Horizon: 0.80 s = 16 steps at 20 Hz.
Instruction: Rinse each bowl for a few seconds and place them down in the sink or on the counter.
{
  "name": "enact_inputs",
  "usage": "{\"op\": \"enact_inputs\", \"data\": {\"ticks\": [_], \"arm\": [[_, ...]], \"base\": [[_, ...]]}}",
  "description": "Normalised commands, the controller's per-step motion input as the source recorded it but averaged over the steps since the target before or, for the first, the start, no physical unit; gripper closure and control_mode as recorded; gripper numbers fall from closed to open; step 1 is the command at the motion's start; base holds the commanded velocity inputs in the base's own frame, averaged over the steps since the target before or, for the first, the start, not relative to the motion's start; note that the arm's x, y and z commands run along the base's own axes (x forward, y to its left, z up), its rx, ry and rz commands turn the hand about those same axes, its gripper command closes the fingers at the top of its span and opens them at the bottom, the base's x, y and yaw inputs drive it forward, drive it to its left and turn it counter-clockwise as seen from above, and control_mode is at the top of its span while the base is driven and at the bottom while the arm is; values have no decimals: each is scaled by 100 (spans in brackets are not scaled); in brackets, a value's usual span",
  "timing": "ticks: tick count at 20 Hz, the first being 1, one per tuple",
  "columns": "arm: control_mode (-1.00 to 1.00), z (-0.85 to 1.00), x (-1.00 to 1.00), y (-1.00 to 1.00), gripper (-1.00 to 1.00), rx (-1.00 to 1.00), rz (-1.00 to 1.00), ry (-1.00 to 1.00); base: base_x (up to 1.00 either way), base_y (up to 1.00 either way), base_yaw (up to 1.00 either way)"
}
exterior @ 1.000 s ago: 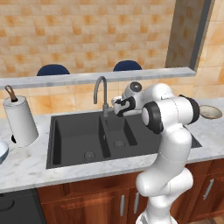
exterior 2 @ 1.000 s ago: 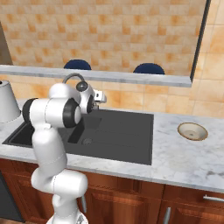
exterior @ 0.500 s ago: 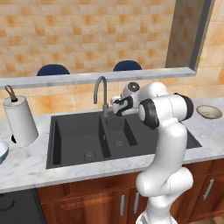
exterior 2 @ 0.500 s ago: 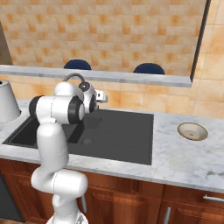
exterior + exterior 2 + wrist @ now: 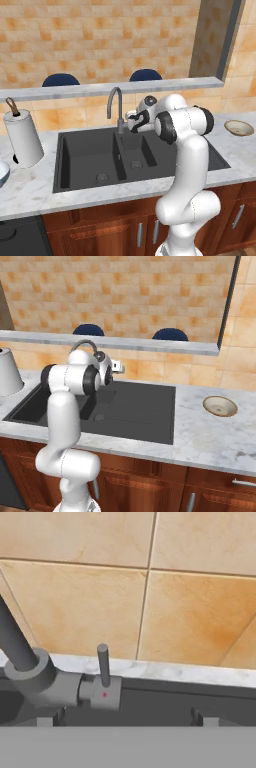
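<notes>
My gripper (image 5: 130, 123) hovers over the back of the dark grey sink (image 5: 90, 155), just right of the base of the grey gooseneck tap (image 5: 115, 102). In the hand view the gripper (image 5: 125, 718) is open with nothing in it, and the tap's upright lever (image 5: 103, 662) stands straight ahead, left of centre, with the tap base (image 5: 35, 673) beside it. The tan bowl (image 5: 239, 127) sits on the counter (image 5: 235, 150) far right, seen too from the right base (image 5: 220, 405). A sliver of the pale blue bowl (image 5: 2, 172) shows at the left edge.
A paper towel roll (image 5: 22, 137) stands on the counter left of the sink. Behind the tap rises the tiled wall (image 5: 150, 587), topped by a narrow grey ledge (image 5: 115, 88). Two dark blue chair tops (image 5: 60, 80) show beyond it.
The arm has reached a little further toward the tap and the wall. The gripper is still open, and the bowls have not moved.
</notes>
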Motion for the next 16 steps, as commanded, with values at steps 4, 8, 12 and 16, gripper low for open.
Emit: {"op": "enact_inputs", "data": {"ticks": [4,8,12,16], "arm": [[-100,-16,26,0,-100,0,0,-2],[-100,-16,25,0,-100,0,0,-1],[-100,-16,27,2,-100,0,0,0],[-100,-15,28,2,-100,0,0,0]], "base": [[0,0,0],[0,0,0],[0,0,0],[0,0,0]]}}
